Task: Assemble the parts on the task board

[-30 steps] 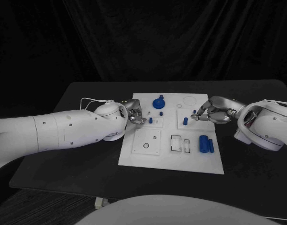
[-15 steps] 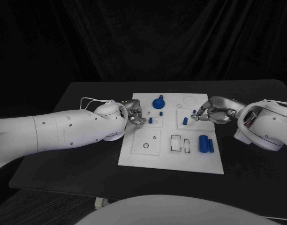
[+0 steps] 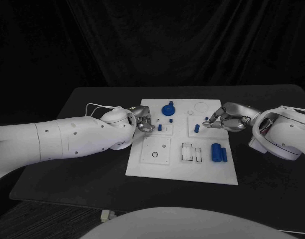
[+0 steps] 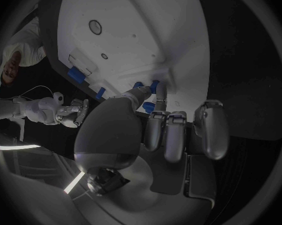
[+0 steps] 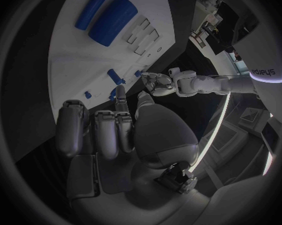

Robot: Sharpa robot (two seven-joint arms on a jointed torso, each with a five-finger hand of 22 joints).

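Two blue cylinders (image 3: 219, 152) lay loose near the task board's (image 3: 183, 174) right edge, unassembled. Left hand (image 3: 142, 121) was closed beside a small blue part (image 4: 153, 86); right hand (image 3: 221, 119) curled, grip indeterminate.

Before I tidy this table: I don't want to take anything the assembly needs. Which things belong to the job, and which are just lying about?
Belongs to the job:
task board
blue knob part
small blue peg
two blue cylinders
left hand
right hand

Just there:
black table
black curtain
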